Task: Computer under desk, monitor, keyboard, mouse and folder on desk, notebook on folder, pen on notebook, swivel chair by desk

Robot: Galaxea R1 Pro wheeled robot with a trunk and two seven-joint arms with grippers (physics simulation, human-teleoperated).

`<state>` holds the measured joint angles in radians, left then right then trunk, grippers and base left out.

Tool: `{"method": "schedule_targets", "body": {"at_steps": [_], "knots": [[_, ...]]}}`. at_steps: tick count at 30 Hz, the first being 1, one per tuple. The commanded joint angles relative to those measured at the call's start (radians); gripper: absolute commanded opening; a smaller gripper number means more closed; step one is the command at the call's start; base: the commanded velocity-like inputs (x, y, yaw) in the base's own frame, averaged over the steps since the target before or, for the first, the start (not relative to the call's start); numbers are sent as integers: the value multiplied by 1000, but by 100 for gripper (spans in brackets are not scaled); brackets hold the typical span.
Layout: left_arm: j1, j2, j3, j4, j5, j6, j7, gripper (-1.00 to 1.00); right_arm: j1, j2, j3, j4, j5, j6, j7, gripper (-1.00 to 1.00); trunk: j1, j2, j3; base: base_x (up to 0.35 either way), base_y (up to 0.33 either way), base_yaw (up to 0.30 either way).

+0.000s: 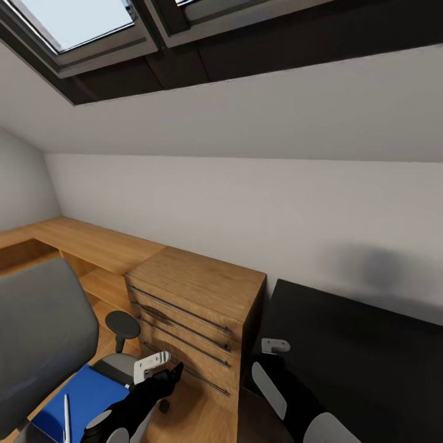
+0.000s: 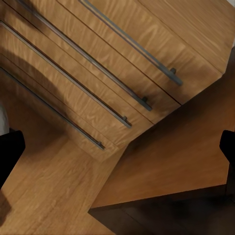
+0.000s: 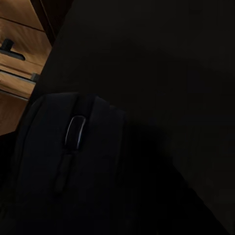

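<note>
The mouse [image 3: 68, 152] fills the near part of the right wrist view: a black rounded body with a grey scroll wheel, seen from very close against the glossy black top of the table [image 3: 161, 58]. Whether it rests on that top or hangs in the right gripper cannot be told, since the fingers are lost in the dark, so I cannot tell whether that gripper is clenched or released. In the head view the mouse is hidden; there the right gripper [image 1: 275, 348] sits at the near left corner of the table [image 1: 363, 357], just past the edge that faces the wooden drawer chest [image 1: 197, 307].

The left wrist view looks down on the chest [image 2: 122, 63], with its four long bar handles, and on the wooden floor [image 2: 54, 191] at its foot. The left gripper's two dark fingertips [image 2: 10, 152] stand at opposite edges of that picture, spread wide with nothing between them. In the head view the left gripper [image 1: 161, 368] hovers near the chest's lower drawers.

The swivel chair [image 1: 43, 338] stands at the lower left of the head view, its grey back at the left behind the seat and one black armrest [image 1: 122, 323] beside the chest. On its seat lies a blue folder [image 1: 80, 400], and a thin white pen [image 1: 66, 418] lies on the blue. A narrow strip of floor separates chair and chest. A low wooden shelf [image 1: 92, 243] runs along the white wall under the sloped ceiling and skylights [image 1: 74, 21].
</note>
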<state>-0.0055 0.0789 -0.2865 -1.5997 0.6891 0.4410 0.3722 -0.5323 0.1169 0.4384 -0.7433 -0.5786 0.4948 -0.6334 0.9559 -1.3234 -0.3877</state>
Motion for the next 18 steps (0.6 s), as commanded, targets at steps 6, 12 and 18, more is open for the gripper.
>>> {"method": "schedule_targets", "body": {"at_steps": [6,12,18], "knots": [[-1,1,-2,-2,10,1,10,100,0,0,5,-1,-21,2,-8,-100,0,-1,-1,0,0,0],[-1,1,-2,-2,10,1,10,100,0,0,5,-1,-21,2,-8,-100,0,-1,-1,0,0,0],[-1,1,-2,-2,10,1,10,100,0,0,5,-1,-21,2,-8,-100,0,-1,-1,0,0,0]]}}
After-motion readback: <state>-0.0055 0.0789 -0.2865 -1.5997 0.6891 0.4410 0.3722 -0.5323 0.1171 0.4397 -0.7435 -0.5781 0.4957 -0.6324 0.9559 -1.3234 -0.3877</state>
